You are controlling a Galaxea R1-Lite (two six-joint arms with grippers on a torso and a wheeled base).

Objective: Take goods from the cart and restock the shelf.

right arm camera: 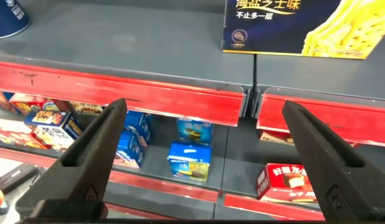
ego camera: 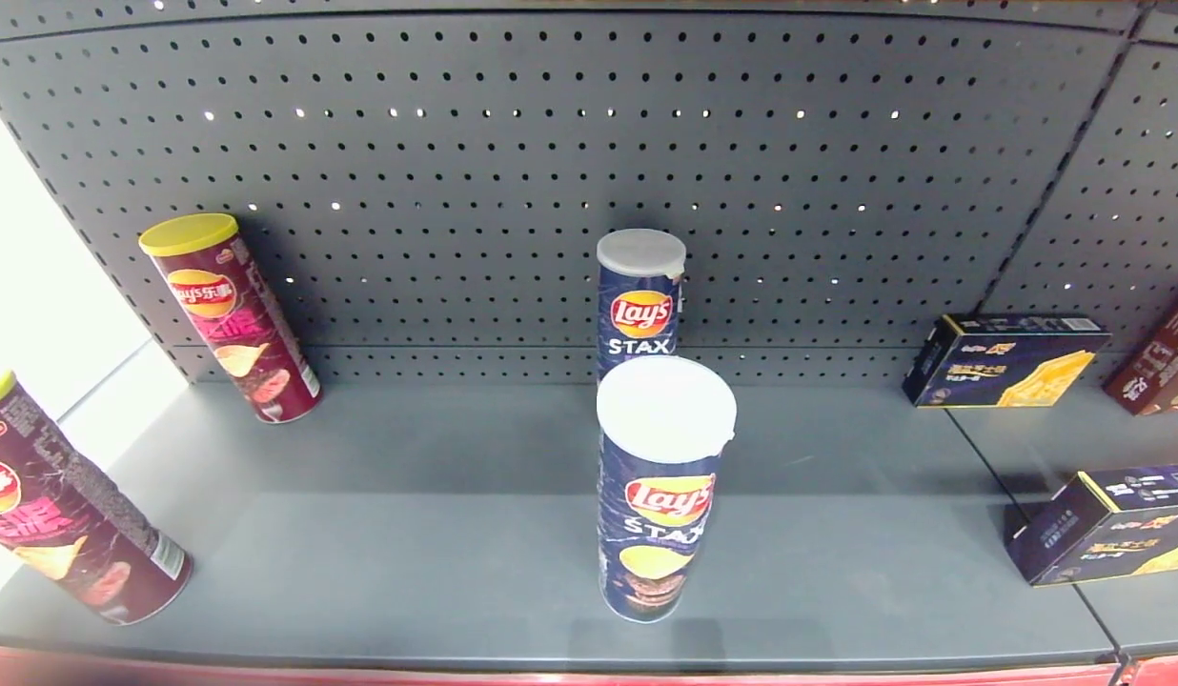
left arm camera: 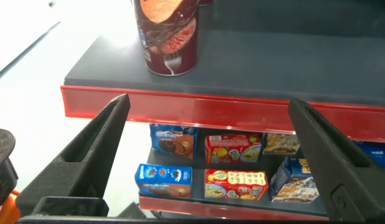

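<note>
On the grey shelf (ego camera: 436,534) stand two dark blue chip cans with white lids, one near the front (ego camera: 658,486) and one at the back (ego camera: 639,300). Two maroon chip cans with yellow lids stand at the left, one at the back (ego camera: 232,314) and one at the front corner (ego camera: 65,514). My left gripper (left arm camera: 208,162) hangs open below the shelf's red front edge (left arm camera: 242,109), with a maroon can (left arm camera: 167,34) above it. My right gripper (right arm camera: 205,162) is open too, in front of the red edge (right arm camera: 149,87) beneath a dark blue box (right arm camera: 292,25).
Dark blue boxes (ego camera: 1008,362) (ego camera: 1104,524) and a brown box (ego camera: 1161,357) stand on the shelf section at the right. Lower shelves hold several blue and red snack boxes (left arm camera: 233,165) (right arm camera: 189,155). A perforated back panel (ego camera: 551,143) closes the shelf.
</note>
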